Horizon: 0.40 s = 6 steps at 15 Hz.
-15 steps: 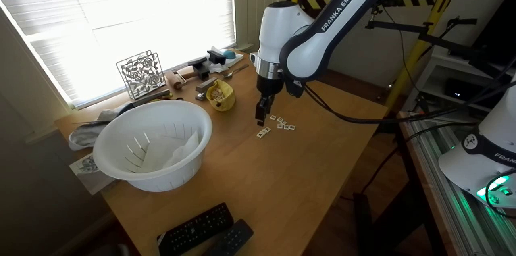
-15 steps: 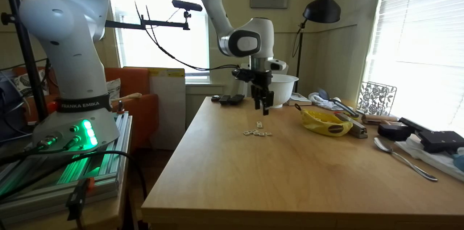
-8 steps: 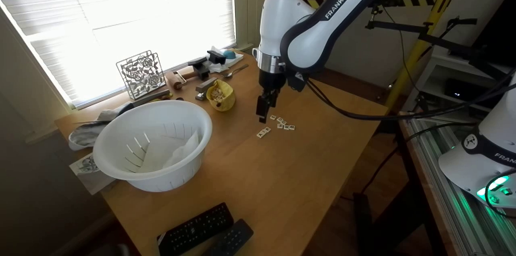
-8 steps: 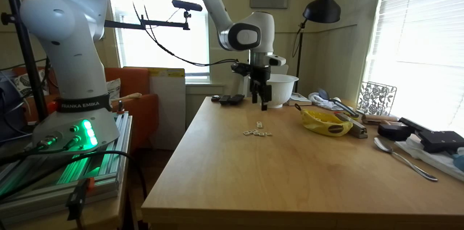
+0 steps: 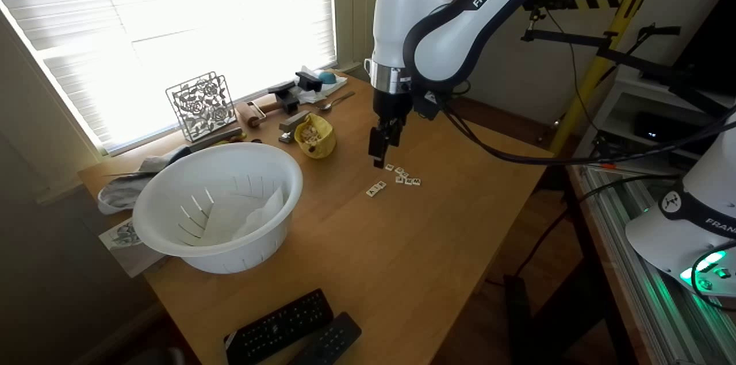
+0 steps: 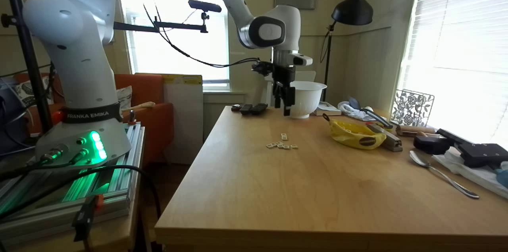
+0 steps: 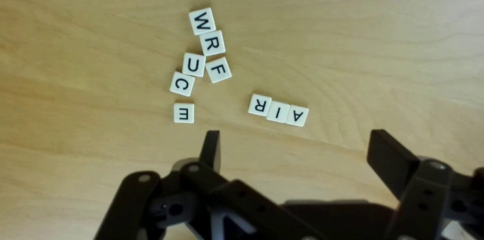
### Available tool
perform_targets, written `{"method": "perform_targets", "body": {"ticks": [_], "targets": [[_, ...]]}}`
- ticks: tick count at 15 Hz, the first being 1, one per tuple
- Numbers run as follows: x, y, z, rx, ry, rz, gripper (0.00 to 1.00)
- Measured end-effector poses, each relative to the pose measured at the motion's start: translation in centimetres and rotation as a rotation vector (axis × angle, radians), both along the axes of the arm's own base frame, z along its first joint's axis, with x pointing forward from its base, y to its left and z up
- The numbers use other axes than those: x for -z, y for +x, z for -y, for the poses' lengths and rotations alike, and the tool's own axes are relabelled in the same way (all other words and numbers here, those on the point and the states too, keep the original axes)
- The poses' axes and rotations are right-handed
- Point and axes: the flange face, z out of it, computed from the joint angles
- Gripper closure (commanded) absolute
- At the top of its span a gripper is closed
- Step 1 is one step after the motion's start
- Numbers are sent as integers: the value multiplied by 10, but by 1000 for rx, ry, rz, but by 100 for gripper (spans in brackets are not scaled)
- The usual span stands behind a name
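Note:
My gripper [image 7: 295, 141] is open and empty, its black fingers wide apart above the wooden table. It also shows in both exterior views [image 5: 386, 152] [image 6: 282, 109], pointing down and well above the surface. Nearest to it are small white letter tiles lying flat. Tiles A [image 7: 297, 115], I [image 7: 278, 112] and R [image 7: 259, 104] touch in a short row. Apart from them lie tiles W [image 7: 202, 21], another R [image 7: 212, 43], F [image 7: 218, 70], U [image 7: 194, 65], C [image 7: 182, 84] and E [image 7: 184, 113] in a loose cluster. The gripper touches none of them.
A large white bowl [image 5: 172, 238] holds white sheets or cloth. A yellow banana-shaped pouch [image 6: 355, 135] holds small pale pieces. Black remotes [image 5: 282, 325], a spoon [image 6: 444, 178], a stapler [image 6: 391, 141] and a metal rose-pattern holder [image 5: 201, 106] stand or lie around the table's edges.
My gripper has risen steadily away from the table, with a slight sideways shift. The tiles, pouch and bowl have not moved.

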Motion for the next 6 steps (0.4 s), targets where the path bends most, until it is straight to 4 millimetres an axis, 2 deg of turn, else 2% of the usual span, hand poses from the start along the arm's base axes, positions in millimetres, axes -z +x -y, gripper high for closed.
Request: {"method": "perform_targets", "body": {"ticks": [6], "targets": [[-9,-6,-1,25,-2,-4,0]]}}
